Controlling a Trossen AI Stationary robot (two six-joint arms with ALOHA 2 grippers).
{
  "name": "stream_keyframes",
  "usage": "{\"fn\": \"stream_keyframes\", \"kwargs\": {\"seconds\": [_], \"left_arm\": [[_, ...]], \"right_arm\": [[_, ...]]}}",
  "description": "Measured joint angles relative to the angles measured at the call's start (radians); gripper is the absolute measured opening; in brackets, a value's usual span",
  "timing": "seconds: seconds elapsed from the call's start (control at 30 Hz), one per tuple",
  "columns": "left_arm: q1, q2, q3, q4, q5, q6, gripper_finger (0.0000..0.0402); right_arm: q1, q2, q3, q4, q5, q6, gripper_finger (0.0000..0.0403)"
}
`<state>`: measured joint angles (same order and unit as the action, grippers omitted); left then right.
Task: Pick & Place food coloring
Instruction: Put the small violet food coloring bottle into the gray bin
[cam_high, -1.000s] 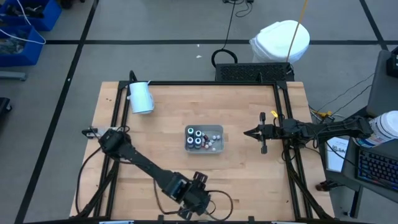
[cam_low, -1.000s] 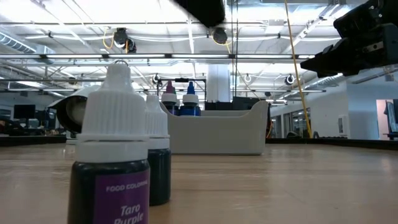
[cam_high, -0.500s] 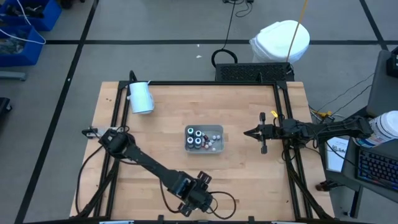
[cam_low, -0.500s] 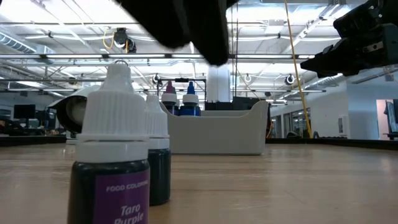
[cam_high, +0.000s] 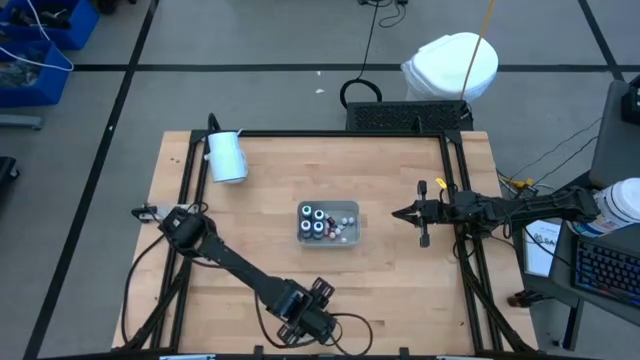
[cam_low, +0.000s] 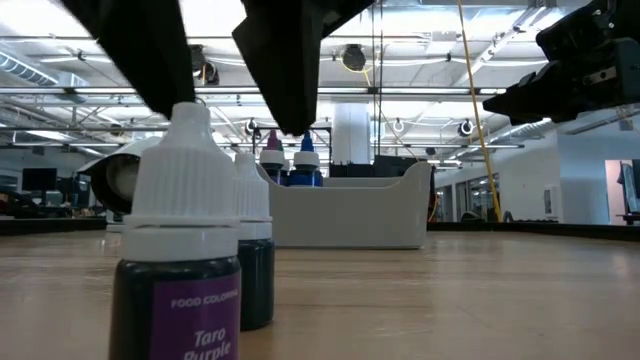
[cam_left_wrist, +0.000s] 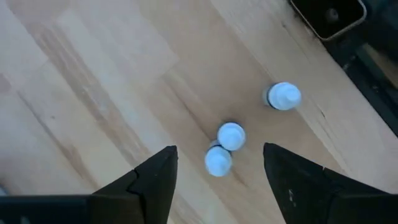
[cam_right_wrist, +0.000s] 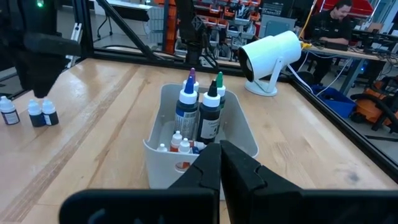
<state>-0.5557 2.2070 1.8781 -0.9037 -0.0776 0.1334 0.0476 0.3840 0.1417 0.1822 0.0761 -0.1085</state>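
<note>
Left gripper (cam_left_wrist: 217, 180) at lower centre of high view, fingers spread above 3 loose food coloring bottles (cam_left_wrist: 231, 135), poised for a pick. Tray (cam_high: 352, 238) mid-frame already holding others. Right gripper (cam_high: 398, 213) clenched, empty, parked centre right.

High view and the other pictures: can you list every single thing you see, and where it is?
Table: one, pale wood.
Tray: one, pale grey, mid-table.
Big bottles: four, dark, upright in the tray.
Tiny bottles: several, white, some red, in the tray.
Small bottles: three, dark with white caps, standing on the table near its front edge.
White cylinder: one, near the table's back left corner.
Person: one, in the room beyond the table.
Left gripper: dark, open, above the three small bottles.
Right gripper: dark, shut, over the table's right side.
</note>
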Motion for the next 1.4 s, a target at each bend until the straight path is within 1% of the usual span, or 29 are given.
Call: {"fn": "stream_keyframes", "kwargs": {"seconds": [0.17,0.4,0.67,0.87,1.0,1.17,1.4], "left_arm": [[0.000,0.000,-0.055,0.034,0.018,0.005,0.0252],[-0.001,0.000,-0.116,0.041,0.029,0.029,0.0243],[0.002,0.000,-0.121,0.053,0.026,0.025,0.0228],[0.003,0.000,-0.121,0.053,0.024,0.043,0.0228],[0.003,0.000,-0.121,0.076,-0.012,0.034,0.0227],[0.002,0.000,-0.121,0.099,-0.019,0.011,0.0227],[0.000,0.000,-0.121,0.097,-0.019,0.041,0.0227]], "right_arm": [[0.000,0.000,0.000,0.000,0.000,0.000,0.0000],[0.000,0.000,0.000,0.000,0.000,0.000,0.0000],[0.000,0.000,0.000,0.000,0.000,0.000,0.0000],[0.000,0.000,0.000,0.000,0.000,0.000,0.0000],[0.000,0.000,0.000,0.000,0.000,0.018,0.0000],[0.000,0.000,0.000,0.000,0.000,0.018,0.0000],[0.000,0.000,0.000,0.000,0.000,0.017,0.0000]]}}
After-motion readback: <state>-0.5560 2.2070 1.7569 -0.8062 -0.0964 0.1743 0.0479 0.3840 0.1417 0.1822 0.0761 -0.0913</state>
